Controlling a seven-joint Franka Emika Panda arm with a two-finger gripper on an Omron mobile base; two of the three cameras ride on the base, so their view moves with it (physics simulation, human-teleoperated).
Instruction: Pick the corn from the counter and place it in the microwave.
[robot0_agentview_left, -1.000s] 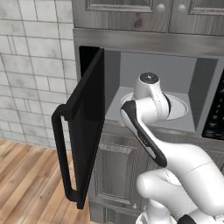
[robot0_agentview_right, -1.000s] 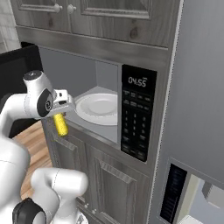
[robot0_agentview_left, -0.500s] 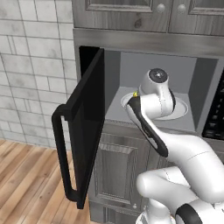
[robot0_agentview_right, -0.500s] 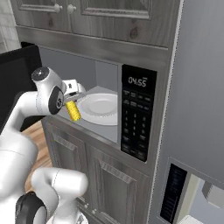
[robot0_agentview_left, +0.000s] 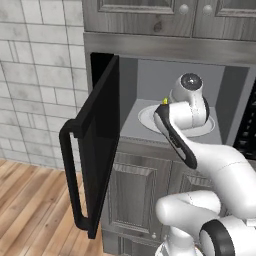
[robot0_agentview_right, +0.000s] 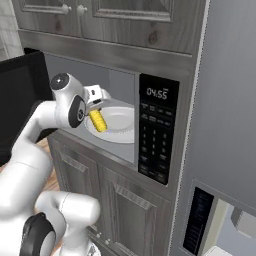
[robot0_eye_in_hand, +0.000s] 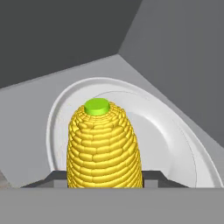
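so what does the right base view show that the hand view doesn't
The right base view alone shows the black keypad panel with its clock, the open door, the white arm and the grey cabinets. The hand view alone shows the corn's green end cap and its kernels up close. Both show the corn held in the pincer over the white turntable plate inside the microwave.

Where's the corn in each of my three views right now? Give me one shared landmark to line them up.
Left base view: corn, a yellow sliver above the arm, centre.
Right base view: corn, left of centre, hanging at the plate's near rim.
Hand view: corn, bottom centre, green tip up.
Shared landmark: the white turntable plate.
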